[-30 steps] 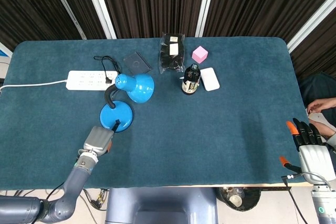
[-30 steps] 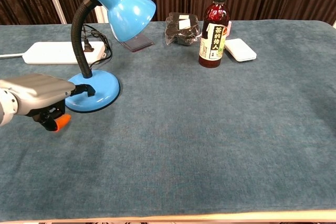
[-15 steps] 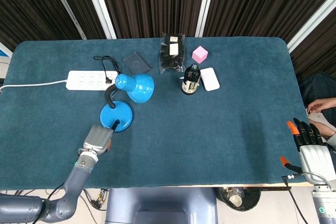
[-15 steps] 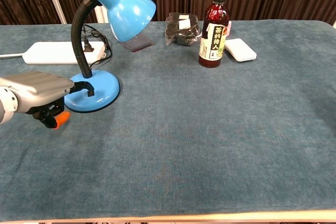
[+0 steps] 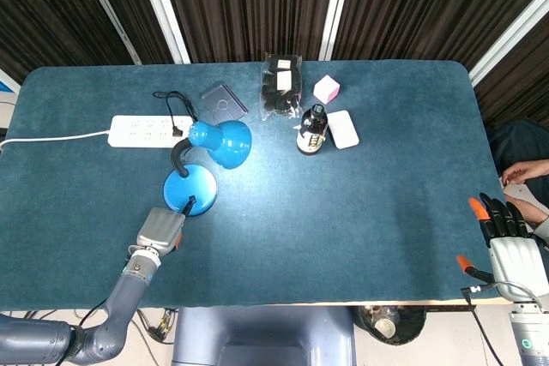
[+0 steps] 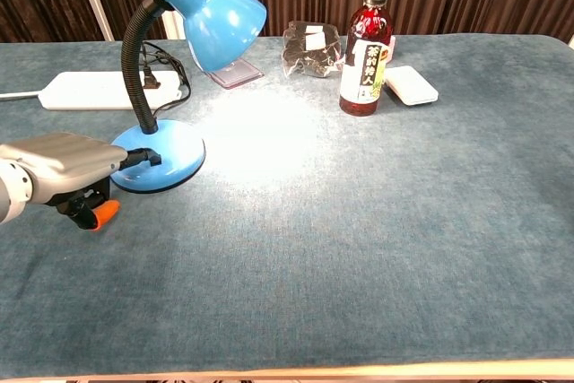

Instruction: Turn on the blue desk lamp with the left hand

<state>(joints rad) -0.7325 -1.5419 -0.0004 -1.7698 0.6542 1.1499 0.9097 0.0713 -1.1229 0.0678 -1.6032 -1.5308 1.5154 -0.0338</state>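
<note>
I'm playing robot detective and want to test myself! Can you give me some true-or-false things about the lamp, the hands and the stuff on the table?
1. The blue desk lamp is shining a bright patch on the table. True.
2. The left hand has a fingertip on the lamp's base. True.
3. The right hand is holding the bottle. False: it is open at the table's edge, far from the bottle.
4. The bottle lies on its side. False: it stands upright.
5. The lamp's cord goes to the white power strip. True.
</note>
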